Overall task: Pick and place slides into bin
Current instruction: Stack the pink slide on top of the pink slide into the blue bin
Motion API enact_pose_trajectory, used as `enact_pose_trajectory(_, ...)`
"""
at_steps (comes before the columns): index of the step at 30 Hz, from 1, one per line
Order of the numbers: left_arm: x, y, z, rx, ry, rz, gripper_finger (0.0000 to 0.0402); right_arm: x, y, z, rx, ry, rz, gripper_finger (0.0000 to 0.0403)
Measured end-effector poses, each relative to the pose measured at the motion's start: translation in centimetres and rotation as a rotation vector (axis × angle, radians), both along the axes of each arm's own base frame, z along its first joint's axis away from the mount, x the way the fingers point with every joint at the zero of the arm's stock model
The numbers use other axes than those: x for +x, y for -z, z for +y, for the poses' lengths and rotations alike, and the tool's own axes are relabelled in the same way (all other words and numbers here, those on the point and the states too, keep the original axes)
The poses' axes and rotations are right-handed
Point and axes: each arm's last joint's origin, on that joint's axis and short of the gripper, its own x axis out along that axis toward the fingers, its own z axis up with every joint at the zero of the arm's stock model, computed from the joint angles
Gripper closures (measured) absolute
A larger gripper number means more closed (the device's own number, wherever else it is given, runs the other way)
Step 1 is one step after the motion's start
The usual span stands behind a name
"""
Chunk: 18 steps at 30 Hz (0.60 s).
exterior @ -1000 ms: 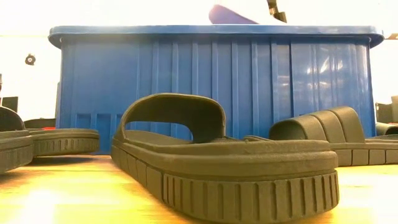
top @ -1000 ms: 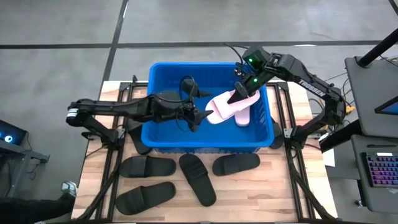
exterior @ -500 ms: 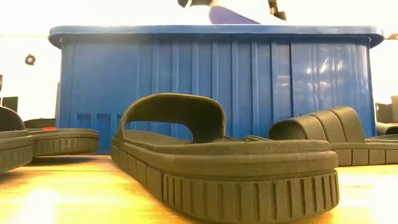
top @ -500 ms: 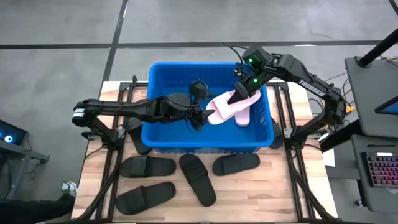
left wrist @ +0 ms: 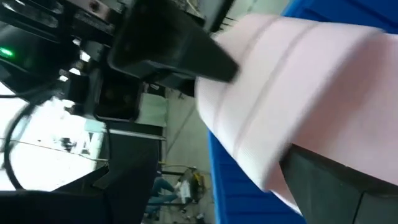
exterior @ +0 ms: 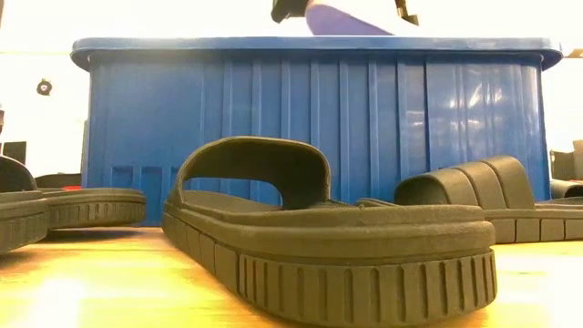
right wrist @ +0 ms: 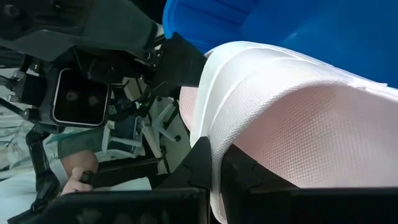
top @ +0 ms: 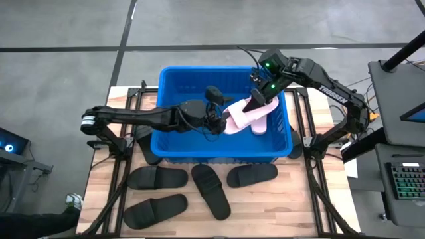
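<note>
A pale pink slide (top: 242, 111) hangs tilted over the blue bin (top: 171, 143), and its raised end shows above the rim in the low view (exterior: 342, 18). My right gripper (top: 257, 97) is shut on its strap. My left gripper (top: 218, 121) is open, with one finger on either side of the slide's left end (left wrist: 292, 93). A second pink slide (top: 260, 126) lies inside the bin on its floor. Four black slides (top: 211, 191) lie on the table in front of the bin. My right gripper holds the pink slide near its middle, coming at it from above and the far right. One finger (right wrist: 208, 165) lies against the slide's ribbed side. The slide is lifted off the bin floor and tilts up toward the left gripper. My left gripper has its fingers (left wrist: 336, 186) beside the slide's left end; whether they touch it, I cannot tell.
The bin's rim is below both grippers. The black slides (top: 157, 178) (top: 252, 174) (top: 155, 210) lie sole down on the wooden table between the bin and the near edge. One of them fills the front of the low view (exterior: 319, 237).
My left gripper has moved above the bin toward the table's right, up to the held pink slide, and its fingers now straddle the slide's left end. The pink slide has stayed where it was.
</note>
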Motion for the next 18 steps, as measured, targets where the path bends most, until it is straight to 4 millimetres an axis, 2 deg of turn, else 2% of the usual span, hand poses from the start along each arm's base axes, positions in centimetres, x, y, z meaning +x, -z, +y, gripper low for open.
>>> enact_pose_trajectory(10, 0.63, 0.34, 0.0, 0.004, 0.005, -0.017, 0.0094, 0.06, -0.07, 0.21, -0.001, -0.01, -0.005, 0.0394)
enact_pose_trajectory(13, 0.7, 0.48, 0.0, -0.022, 0.001, -0.026, 0.0118, 0.09, -0.09, 0.2, -0.003, -0.01, -0.009, 0.0394)
enact_pose_trajectory(18, 0.69, 0.42, -0.06, -0.111, 0.01, -0.076, 0.0181, 0.09, -0.16, 0.21, -0.003, -0.013, -0.015, 0.0394)
